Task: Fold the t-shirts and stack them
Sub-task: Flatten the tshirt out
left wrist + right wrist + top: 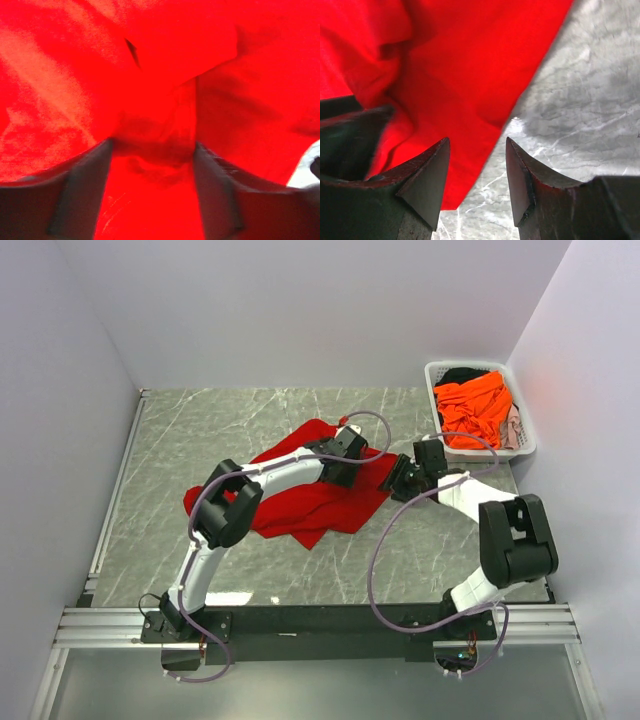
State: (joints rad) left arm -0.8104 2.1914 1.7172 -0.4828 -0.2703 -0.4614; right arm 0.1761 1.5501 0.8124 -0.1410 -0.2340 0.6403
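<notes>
Red t-shirt (310, 510) cloth rises in a bunched fold between the left gripper's (152, 150) fingers (85, 185), which stand fairly wide and press into it; whether they pinch it cannot be told. The right gripper's (477, 150) fingers (427, 175) are parted and hold nothing, poised over the shirt's edge on the marble table (580, 100). The shirt lies crumpled mid-table, with an orange t-shirt (475, 405) in the white basket (431, 390) at the far right corner.

Robotics lab test cell: plain white walls (300, 310) boxing in a marble-patterned tabletop (580, 100) just under the fingertips of the right gripper (477, 142), slotted aluminium extrusion frame (100, 626) along the table's near edge.
</notes>
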